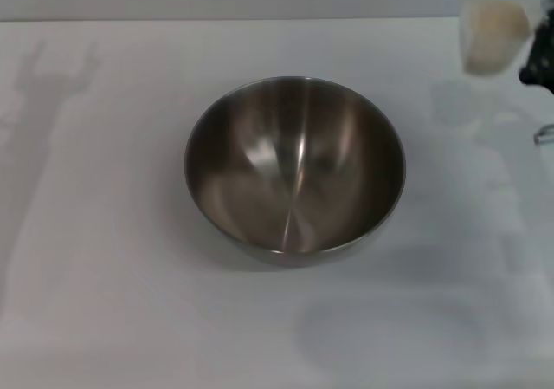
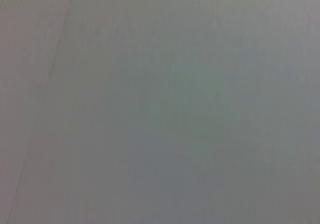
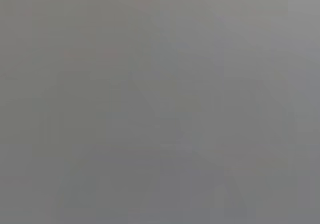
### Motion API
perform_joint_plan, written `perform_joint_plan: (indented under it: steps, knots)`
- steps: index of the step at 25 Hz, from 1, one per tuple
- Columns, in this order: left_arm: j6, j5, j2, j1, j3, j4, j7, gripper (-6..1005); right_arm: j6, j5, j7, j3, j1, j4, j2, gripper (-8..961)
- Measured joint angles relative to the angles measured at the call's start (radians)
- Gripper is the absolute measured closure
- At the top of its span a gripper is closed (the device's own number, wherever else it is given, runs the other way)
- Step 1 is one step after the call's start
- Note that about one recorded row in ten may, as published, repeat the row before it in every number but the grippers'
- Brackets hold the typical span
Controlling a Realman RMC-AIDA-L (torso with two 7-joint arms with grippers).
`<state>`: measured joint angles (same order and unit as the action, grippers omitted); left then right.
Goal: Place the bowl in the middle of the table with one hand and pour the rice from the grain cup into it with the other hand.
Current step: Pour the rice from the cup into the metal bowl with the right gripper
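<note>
One bowl [image 1: 294,168] sat upright near the middle of the table [image 1: 104,259], its brushed steel inside holding nothing. At about two o'clock from it, well apart and near the table's far right corner, the grain cup [image 1: 492,35] showed blurred, raised above its own pale shadow on the tabletop, with the rice [image 1: 497,21] filling its upper part. Just beside the cup, at the frame's right edge, a dark piece of the right gripper [image 1: 538,64] was visible; its claw was clamped on the cup. The left gripper was out of sight in every view. Both wrist views showed only a featureless grey surface.
</note>
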<state>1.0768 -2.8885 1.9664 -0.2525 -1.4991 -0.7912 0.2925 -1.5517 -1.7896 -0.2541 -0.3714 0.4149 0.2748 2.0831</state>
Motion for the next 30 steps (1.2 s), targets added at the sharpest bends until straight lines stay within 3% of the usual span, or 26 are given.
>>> perform_joint_plan:
  steps: [9,19,30]
  knots:
    - [-0.003,0.0,0.002,-0.006,0.001,-0.007,0.004,189,0.011,-0.165,-0.315,0.002,0.105,-0.032,-0.001,929]
    - [-0.007,0.0,0.003,-0.011,-0.012,-0.011,-0.001,189,0.038,-0.347,-0.796,0.002,0.135,-0.033,-0.001,930]
    - [-0.008,0.0,0.025,-0.002,-0.05,-0.01,-0.002,189,0.051,-0.445,-1.028,0.002,0.178,-0.104,-0.001,934]
